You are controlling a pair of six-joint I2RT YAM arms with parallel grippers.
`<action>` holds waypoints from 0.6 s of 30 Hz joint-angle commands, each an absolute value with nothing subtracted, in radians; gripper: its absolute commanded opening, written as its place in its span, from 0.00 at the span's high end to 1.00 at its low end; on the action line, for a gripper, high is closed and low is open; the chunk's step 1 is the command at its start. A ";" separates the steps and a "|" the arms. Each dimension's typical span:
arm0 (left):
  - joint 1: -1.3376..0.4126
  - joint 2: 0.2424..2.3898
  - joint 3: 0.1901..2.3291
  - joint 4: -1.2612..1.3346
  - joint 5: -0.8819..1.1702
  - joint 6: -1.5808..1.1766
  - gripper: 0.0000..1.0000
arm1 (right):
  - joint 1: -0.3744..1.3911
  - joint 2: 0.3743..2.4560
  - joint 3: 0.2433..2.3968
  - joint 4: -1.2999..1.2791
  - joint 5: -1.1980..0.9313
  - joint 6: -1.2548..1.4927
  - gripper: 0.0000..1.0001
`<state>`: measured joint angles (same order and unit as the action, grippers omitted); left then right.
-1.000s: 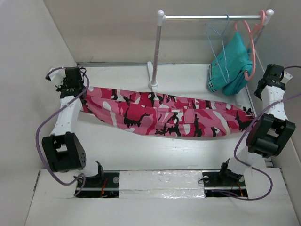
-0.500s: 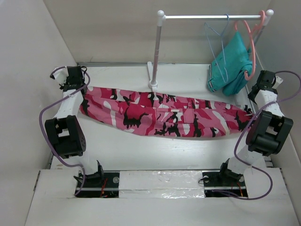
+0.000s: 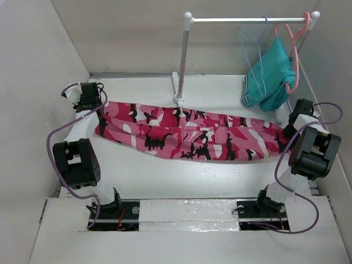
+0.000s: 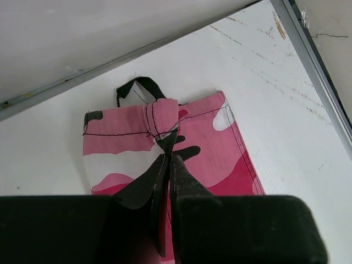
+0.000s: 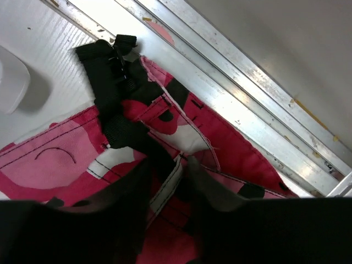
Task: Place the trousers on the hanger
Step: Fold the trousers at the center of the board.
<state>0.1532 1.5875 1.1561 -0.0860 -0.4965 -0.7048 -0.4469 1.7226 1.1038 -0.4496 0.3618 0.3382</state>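
The left claw (image 4: 168, 157) was clenched on a bunched fold at one end of the trousers (image 3: 192, 135). The right claw (image 5: 165, 170) was closing on the other end, a black strap (image 5: 104, 60) just ahead of its tips. The trousers lay stretched on the table (image 3: 143, 176) between both claws. The hanger (image 3: 242, 36) hung on the rail (image 3: 247, 20), well beyond the right claw.

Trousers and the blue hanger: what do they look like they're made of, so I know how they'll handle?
The trousers: woven cloth, probably cotton twill, with a matte finish; the left wrist view shows the weave, stitched seams and soft folds. The hanger: thin wire, likely metal with a light-blue coating, though it is too fine here to be sure.
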 commanded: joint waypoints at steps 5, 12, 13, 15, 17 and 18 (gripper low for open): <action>0.127 1.522 1.137 -0.028 -0.497 -0.704 1.00 | -0.453 1.646 1.046 -0.330 0.353 0.354 0.94; 0.127 1.523 1.141 -0.043 -0.500 -0.701 1.00 | -0.453 1.536 1.054 -0.327 0.344 0.385 1.00; 0.127 1.519 1.143 -0.048 -0.512 -0.701 1.00 | -0.453 1.511 1.055 -0.330 0.345 0.402 1.00; 0.127 1.494 1.140 -0.057 -0.523 -0.707 1.00 | -0.462 1.480 1.051 -0.327 0.350 0.416 1.00; 0.143 1.474 1.128 -0.055 -0.523 -0.721 1.00 | -0.462 1.445 1.051 -0.319 0.359 0.426 1.00; 0.143 1.454 1.121 -0.054 -0.522 -0.727 1.00 | -0.462 1.440 1.054 -0.318 0.368 0.433 1.00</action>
<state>0.1314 1.5398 1.1347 -0.0727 -0.4942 -0.7086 -0.4522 1.4887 1.0321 -0.3744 0.3408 0.3939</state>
